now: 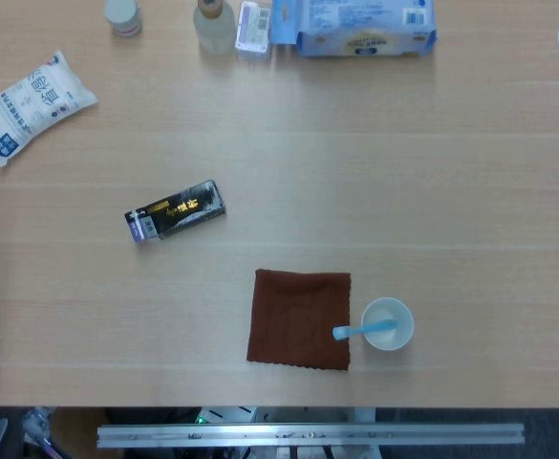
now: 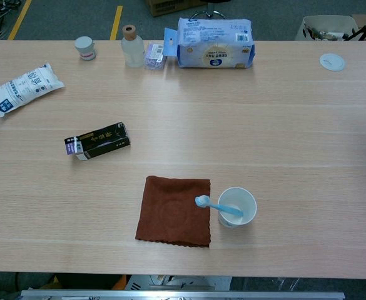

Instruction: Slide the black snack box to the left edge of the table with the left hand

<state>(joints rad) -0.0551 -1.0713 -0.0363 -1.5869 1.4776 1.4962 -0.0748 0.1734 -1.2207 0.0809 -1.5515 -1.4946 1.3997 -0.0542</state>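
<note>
The black snack box (image 1: 176, 210) lies flat on the wooden table (image 1: 451, 191), left of centre, its long side slightly tilted and a purple-white end pointing left. The chest view shows the same box (image 2: 97, 141) on the table (image 2: 295, 125), well in from the left edge. Neither hand nor any part of an arm appears in either view. Nothing touches the box.
A brown cloth (image 1: 300, 318) and a white cup with a blue toothbrush (image 1: 386, 325) sit near the front edge. A white bag (image 1: 32, 103) lies at the far left. Along the back stand a small jar (image 2: 84, 47), a bottle (image 2: 132, 46) and a blue-white pack (image 2: 214, 43).
</note>
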